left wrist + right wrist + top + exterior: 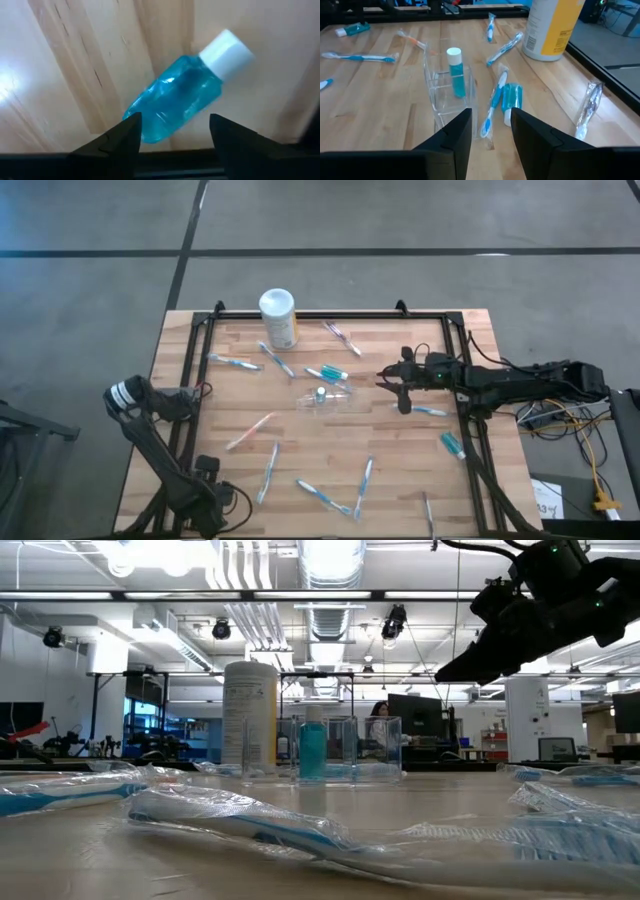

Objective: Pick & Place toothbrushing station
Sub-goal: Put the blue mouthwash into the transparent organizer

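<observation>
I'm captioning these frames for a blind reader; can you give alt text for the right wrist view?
A clear holder stands on the wooden table with a blue bottle upright inside it, just beyond the right hand, whose fingers are apart. Wrapped toothbrushes lie scattered around, and a white canister with a yellow label stands farther off.

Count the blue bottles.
4 bottles: one upright in the holder, one lying beside it, one at the table's right, one below the left gripper. More may be hidden.

Counted across the table: one white cylindrical canister with a yellow label (277, 317), upper centre; one see-through plastic cup-like holder (322, 402), centre; four small teal bottles with white caps (452, 443); about ten wrapped toothbrushes (232, 361), scattered.
</observation>
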Tool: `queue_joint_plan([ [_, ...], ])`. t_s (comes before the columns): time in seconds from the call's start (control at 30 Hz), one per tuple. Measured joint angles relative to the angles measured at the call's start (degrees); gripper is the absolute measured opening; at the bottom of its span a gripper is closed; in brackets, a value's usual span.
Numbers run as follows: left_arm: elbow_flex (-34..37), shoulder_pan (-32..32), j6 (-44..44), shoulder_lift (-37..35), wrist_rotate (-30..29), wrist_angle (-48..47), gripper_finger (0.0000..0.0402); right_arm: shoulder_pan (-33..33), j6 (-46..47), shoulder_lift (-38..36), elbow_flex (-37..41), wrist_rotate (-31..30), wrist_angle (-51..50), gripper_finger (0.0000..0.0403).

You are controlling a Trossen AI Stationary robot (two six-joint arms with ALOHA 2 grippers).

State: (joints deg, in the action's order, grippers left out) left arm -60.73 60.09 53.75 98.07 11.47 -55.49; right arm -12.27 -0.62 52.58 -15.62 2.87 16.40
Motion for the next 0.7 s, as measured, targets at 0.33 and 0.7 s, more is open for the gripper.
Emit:
queue_joint_plan([
  [0.33,-0.26,-0.12,-9.24,6.35,-4.11,0.95,0.0227,0.00,0.00,0.00,0.02,0.01,0.04,0.0129],
  [0.7,-0.20,-0.39,-7.44,6.42,-8.52,1.83,0.0121,0.02,-0.58,0.00,0.02,0.18,0.04,0.0122],
])
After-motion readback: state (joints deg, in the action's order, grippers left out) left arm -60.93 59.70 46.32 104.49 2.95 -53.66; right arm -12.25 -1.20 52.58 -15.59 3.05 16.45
